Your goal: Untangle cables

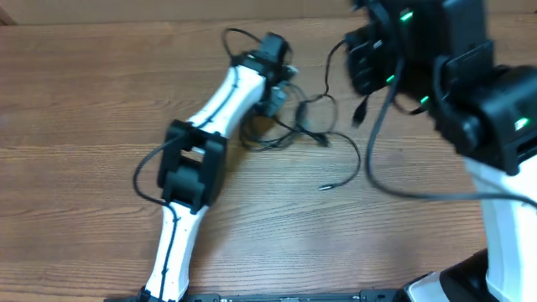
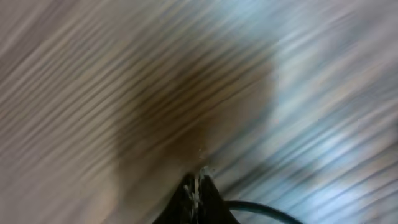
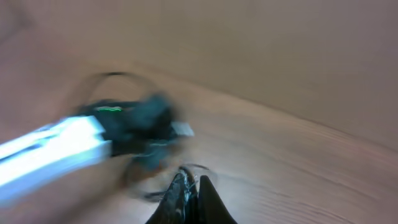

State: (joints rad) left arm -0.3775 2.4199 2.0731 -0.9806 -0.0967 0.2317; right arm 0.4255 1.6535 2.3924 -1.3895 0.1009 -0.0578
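Observation:
The cables (image 1: pixel 295 127) are thin black cords lying in a loose tangle on the wooden table. One strand runs out to a silver-tipped plug (image 1: pixel 325 186). My left gripper (image 1: pixel 275 91) is down at the tangle's left edge. In the blurred left wrist view its jaws (image 2: pixel 198 185) are shut, and a black cord (image 2: pixel 261 208) leaves them to the right. My right gripper (image 1: pixel 362 71) is raised at the upper right. A cord with a dark plug (image 1: pixel 359 113) hangs below it. In the blurred right wrist view its jaws (image 3: pixel 191 182) are closed on a thin cord.
The white left arm (image 1: pixel 201 159) crosses the table from the bottom edge to the tangle. The black right arm body (image 1: pixel 478 101) fills the upper right, and a long black cord (image 1: pixel 394 186) sweeps under it. The table's far edge (image 1: pixel 126 21) is near.

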